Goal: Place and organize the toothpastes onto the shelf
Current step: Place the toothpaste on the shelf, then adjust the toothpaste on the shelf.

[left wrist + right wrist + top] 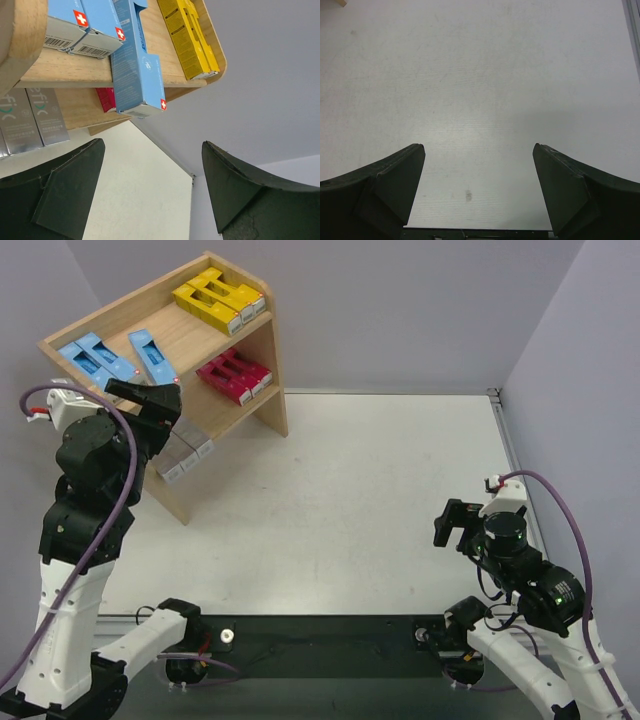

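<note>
The white table (380,500) fills the floor of the scene, bare across its middle and right. At its far left corner stands the shelf (180,335), light wood, 2 tiers, turned at an angle to the table edge. The left arm (85,490) reaches up tall in front of the shelf, while the right arm (530,580) sits low on the right side, well apart from it.

The left gripper (152,147) hangs just off the shelf's front edge, fingers spread wide with nothing between them. The right gripper (477,147) is spread wide too, over bare table, holding nothing.

Now the toothpastes, and every one in view is on the shelf. On the top tier, 3 yellow cartons (218,298) lie packed side by side at the right end. At the left end, 2 light blue cartons (90,355) lie touching, and a 3rd light blue carton (137,65) lies just beside them with a gap, its near end poking past the front edge. On the lower tier, the magenta-red cartons (235,375) are bunched at the right. The silver-grey cartons (32,120) sit at the left, partly hidden behind the left gripper in the top view; at least 2 show.
</note>
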### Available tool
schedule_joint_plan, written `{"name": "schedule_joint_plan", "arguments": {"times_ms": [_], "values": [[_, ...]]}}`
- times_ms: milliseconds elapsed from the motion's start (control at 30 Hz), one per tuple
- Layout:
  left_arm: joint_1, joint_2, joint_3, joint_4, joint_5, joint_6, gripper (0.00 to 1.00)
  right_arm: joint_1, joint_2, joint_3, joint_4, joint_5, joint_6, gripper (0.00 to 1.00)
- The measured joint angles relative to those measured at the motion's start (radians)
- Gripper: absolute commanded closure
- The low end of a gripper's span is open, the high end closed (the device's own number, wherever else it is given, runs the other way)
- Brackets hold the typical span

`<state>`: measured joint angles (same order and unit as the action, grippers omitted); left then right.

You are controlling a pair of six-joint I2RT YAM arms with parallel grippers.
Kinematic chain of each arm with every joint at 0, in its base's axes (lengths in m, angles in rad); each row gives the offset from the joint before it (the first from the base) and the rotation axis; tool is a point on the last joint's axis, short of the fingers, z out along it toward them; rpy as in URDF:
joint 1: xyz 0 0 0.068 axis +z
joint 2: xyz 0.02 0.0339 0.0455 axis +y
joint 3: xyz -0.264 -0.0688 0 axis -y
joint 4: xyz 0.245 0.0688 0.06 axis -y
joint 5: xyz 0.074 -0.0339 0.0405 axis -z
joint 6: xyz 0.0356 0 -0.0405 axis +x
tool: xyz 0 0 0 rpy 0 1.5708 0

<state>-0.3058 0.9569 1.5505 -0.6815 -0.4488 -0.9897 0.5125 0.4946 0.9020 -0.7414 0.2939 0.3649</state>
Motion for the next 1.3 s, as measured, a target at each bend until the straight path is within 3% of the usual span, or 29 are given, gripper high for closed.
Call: {"name": "schedule_joint_plan", "arguments": {"times_ms": [267, 467, 700, 1300], "values": [[0.000, -0.025, 0.016, 0.009, 0.169, 0.204, 0.20, 0.000, 0.000, -0.006, 0.000, -0.003, 0.000, 0.05], [0.000, 0.079, 0.148, 0.003, 0.260, 0.397, 0.21, 0.000, 0.000, -0.012, -0.001, -0.003, 0.000, 0.04], [0.000, 0.188, 0.182, -0.006, 0.306, 0.506, 0.21, 0.000, -0.001, -0.012, -0.001, -0.001, 0.000, 0.05], [-0.003, 0.352, 0.296, 0.020, 0.208, 0.665, 0.21, 0.000, -0.004, -0.015, -0.012, 0.041, 0.013, 0.05]]}}
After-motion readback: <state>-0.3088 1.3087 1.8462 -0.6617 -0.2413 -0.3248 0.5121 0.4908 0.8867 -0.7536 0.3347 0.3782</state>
